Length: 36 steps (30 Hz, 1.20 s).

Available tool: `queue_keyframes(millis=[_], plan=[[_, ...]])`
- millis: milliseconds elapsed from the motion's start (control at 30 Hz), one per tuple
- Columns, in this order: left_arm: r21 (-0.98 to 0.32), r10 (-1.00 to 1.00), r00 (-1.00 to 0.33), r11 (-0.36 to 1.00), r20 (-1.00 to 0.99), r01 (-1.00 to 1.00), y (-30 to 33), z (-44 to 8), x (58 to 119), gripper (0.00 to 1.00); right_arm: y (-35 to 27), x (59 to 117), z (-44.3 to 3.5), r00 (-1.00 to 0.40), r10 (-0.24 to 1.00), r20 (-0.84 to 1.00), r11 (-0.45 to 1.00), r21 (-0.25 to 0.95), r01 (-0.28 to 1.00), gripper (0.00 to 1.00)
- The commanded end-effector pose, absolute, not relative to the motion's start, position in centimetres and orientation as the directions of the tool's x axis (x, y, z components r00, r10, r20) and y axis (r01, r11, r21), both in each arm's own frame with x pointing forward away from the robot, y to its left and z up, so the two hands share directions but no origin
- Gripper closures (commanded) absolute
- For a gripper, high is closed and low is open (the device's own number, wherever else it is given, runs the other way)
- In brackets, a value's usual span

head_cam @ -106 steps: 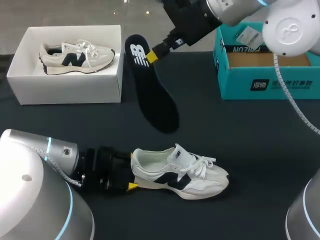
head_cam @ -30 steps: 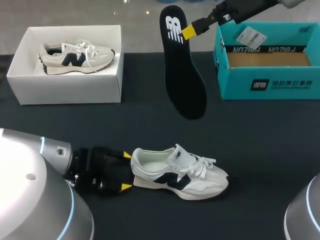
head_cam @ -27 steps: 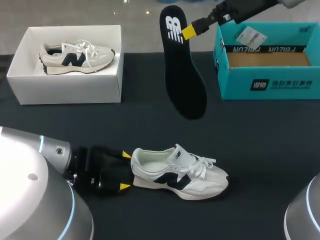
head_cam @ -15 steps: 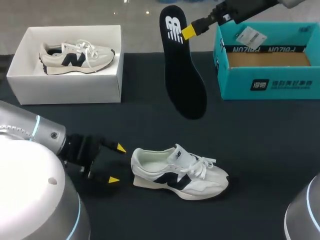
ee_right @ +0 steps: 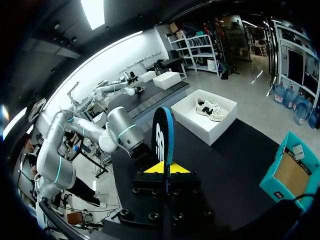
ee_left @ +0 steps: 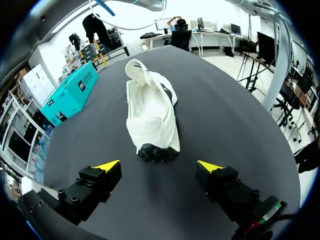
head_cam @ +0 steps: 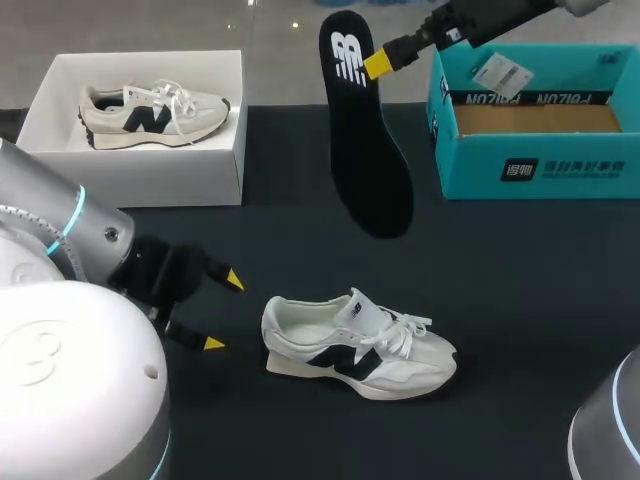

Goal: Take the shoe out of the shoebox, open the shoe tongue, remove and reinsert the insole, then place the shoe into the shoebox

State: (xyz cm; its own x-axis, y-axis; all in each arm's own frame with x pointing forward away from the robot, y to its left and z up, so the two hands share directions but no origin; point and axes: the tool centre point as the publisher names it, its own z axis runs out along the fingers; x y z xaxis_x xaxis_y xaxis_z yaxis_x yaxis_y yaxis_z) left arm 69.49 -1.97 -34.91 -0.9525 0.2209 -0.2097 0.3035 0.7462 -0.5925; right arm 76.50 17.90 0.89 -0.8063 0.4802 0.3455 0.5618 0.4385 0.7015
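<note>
**Change.** The left end effector [head_cam: 222, 312] was clamped on the heel of the shoe [head_cam: 355, 345] 3.5 s ago. It has since let go and drawn back toward 9 o'clock, and its fingers are now spread clear of the heel. The right end effector [head_cam: 378, 64] has risen with the insole [head_cam: 365, 150] and has been unchanged for the last second. The shoe is unmoved at 6 o'clock on the counter [head_cam: 520, 290], toe toward 3 o'clock.

**Views.**
- The head view shows the insole's flat face hanging toe-end down at 12 o'clock. It hangs between the white shoebox [head_cam: 140, 175] at 10 o'clock, which holds a second shoe [head_cam: 150, 112], and the teal shoebox [head_cam: 530, 170] at 2 o'clock.
- The right wrist view shows the insole [ee_right: 162, 132] edge-on, pinched between the fingers of its end effector [ee_right: 164, 168].
- The left wrist view shows the shoe [ee_left: 150, 112] heel-first, just ahead of its end effector [ee_left: 159, 165] and touching neither finger.

**Hidden.** In the head view only one yellow tip of the right end effector shows, and the right arm is cut off at the edge.
</note>
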Motion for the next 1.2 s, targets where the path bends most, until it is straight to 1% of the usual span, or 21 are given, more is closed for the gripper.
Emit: queue_keyframes(millis=[33, 533, 600, 1200], plan=[[-0.547, 0.222, -0.952, 0.781, -0.209, 0.302, -1.3, -33.0, 68.7, 0.00, 18.1, 76.6, 0.9, -0.805, 0.482, 0.346, 0.440, 0.699, 0.564, 1.00], [-0.487, 0.283, -0.945, 0.810, -0.166, 0.328, -3.3, -29.4, 70.2, 0.00, 18.1, 76.6, 0.9, -0.805, 0.482, 0.346, 0.440, 0.699, 0.564, 1.00], [-0.467, 0.278, -0.943, 0.819, -0.183, 0.332, -3.4, -29.2, 70.4, 0.00, 18.1, 76.6, 0.9, -0.805, 0.482, 0.346, 0.440, 0.699, 0.564, 1.00], [-0.467, 0.278, -0.943, 0.819, -0.183, 0.332, -3.4, -29.2, 70.4, 0.00, 18.1, 76.6, 0.9, -0.805, 0.482, 0.346, 0.440, 0.699, 0.564, 1.00]])
